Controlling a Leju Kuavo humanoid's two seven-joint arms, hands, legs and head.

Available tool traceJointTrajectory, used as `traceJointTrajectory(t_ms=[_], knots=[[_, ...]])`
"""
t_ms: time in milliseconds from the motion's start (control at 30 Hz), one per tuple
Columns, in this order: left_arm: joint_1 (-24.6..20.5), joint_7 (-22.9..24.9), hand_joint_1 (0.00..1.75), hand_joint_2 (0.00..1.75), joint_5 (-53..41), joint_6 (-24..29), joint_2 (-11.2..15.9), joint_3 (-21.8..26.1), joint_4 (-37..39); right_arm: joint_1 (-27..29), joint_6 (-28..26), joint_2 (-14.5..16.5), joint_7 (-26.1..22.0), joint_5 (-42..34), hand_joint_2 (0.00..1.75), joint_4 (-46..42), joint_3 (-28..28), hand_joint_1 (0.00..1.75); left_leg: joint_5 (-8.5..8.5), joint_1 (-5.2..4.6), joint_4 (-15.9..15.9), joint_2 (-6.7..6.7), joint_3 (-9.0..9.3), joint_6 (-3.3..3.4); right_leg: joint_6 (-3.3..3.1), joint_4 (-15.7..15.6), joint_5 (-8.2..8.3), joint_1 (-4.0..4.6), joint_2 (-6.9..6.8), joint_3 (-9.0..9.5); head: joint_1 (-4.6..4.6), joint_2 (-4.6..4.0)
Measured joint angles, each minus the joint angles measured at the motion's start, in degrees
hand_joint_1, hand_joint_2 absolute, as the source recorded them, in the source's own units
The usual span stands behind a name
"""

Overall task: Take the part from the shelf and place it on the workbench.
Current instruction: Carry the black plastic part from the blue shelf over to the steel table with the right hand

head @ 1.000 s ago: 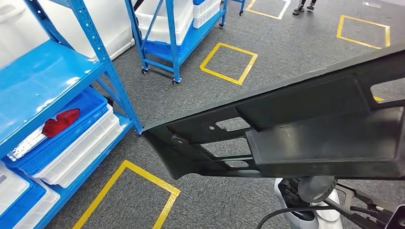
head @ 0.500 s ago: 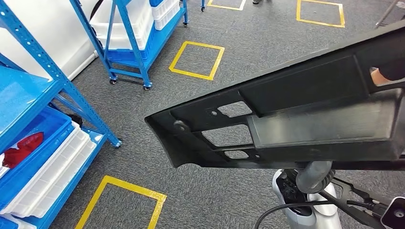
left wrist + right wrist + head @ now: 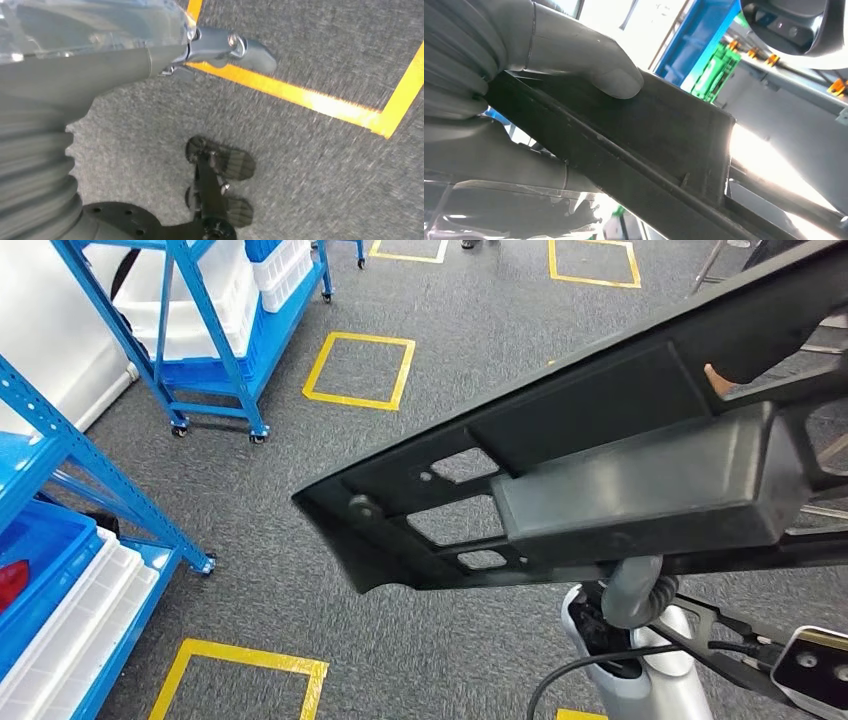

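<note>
My whole view has swung away from the blue metal shelf (image 3: 60, 490), so I am turning toward the bench. The long black plastic part (image 3: 600, 480) rides high, clamped in my right hand (image 3: 524, 65). Left hand (image 3: 75, 75): open and empty.

Grey carpet floor (image 3: 300, 490) with yellow tape squares (image 3: 358, 370) – blue shelving (image 3: 60, 455) (white crates)

long black plastic part (image 3: 620, 480), held aloft, tilted
</note>
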Motion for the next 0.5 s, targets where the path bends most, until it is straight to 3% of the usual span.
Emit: traceJointTrajectory(t_ms=[133, 200, 267, 300, 333, 367, 433, 500], knots=[[0.07, 0.04, 0.0, 1.75, -0.01, 0.0, -0.04, 0.0, 0.0, 0.04, -0.08, -0.05, 0.0, 0.03, 1.75, 0.03, 0.03, 1.75, -0.02, -0.04, 0.0, 0.2, 0.0, 0.02, 0.06, 1.2, -0.54, -0.03, -0.18, -0.56, 0.02, 0.0], [0.2, 0.48, 0.0, 1.75, -0.08, 0.03, -0.19, 0.01, 0.0, 0.57, -0.08, -0.29, 0.0, 0.05, 1.75, 0.06, 0.14, 1.75, -0.15, -0.16, 0.04, 1.52, 0.02, 0.05, 0.26, 4.61, -1.08, -0.23, -0.63, -2.24, 0.03, 0.0], [0.18, 1.39, 0.0, 1.75, -0.15, 0.24, -0.5, 0.02, -0.01, 0.63, -0.16, -0.58, 0.0, -0.46, 1.75, 0.11, 0.58, 1.75, -0.76, -0.56, 0.21, 4.27, 0.41, -0.53, -0.44, -0.83, 1.61, 0.18, -3.41, 0.63, 0.01, 0.0], [0.1, 1.68, 0.0, 1.75, -0.16, 0.33, -0.59, 0.02, -0.01, 0.36, -0.24, -0.62, 0.0, -0.78, 1.75, 0.13, 0.77, 1.75, -1.04, -0.7, 0.24, 5.3, 0.66, -0.93, -0.96, -5.2, 3.27, 0.52, -4.37, 2.83, -0.02, 0.0], [-0.01, 1.94, 0.0, 1.75, -0.16, 0.42, -0.69, 0.02, -0.02, 0.02, -0.36, -0.65, 0.01, -1.09, 1.75, 0.14, 0.96, 1.75, -1.33, -0.86, 0.26, 6.4, 0.97, -1.4, -1.58, -9.23, 4.65, 0.84, -5.1, 4.83, -0.03, 0.0], [-0.12, 2.02, 0.0, 1.75, -0.16, 0.43, -0.7, 0.02, -0.02, -0.15, -0.45, -0.66, 0.04, -1.18, 1.75, 0.14, 1.03, 1.75, -1.57, -0.75, 0.34, 6.48, 1.07, -1.72, -1.89, -9.39, 4.75, 0.75, -4.36, 4.85, -0.01, 0.0], [-0.24, 2.21, 0.0, 1.75, -0.18, 0.48, -0.73, 0.02, -0.02, -0.62, -0.82, -0.69, 0.1, -1.37, 1.75, 0.14, 1.32, 1.75, -3.3, -0.48, 2.69, 4.19, 0.27, -2.26, -2.57, -9.83, 5.04, 0.4, -3.07, 5.06, -0.05, 0.0], [-0.1, 2.64, 0.0, 1.75, -0.36, 0.54, -0.73, 0.02, -0.01, -1.11, -1.49, -0.74, 0.14, -1.72, 1.75, 0.16, 1.79, 1.75, -6.79, -0.22, 9.48, 1.12, -2.88, -2.63, -3.04, -9.98, 5.18, 0.25, -1.72, 5.16, -0.19, 0.0]])
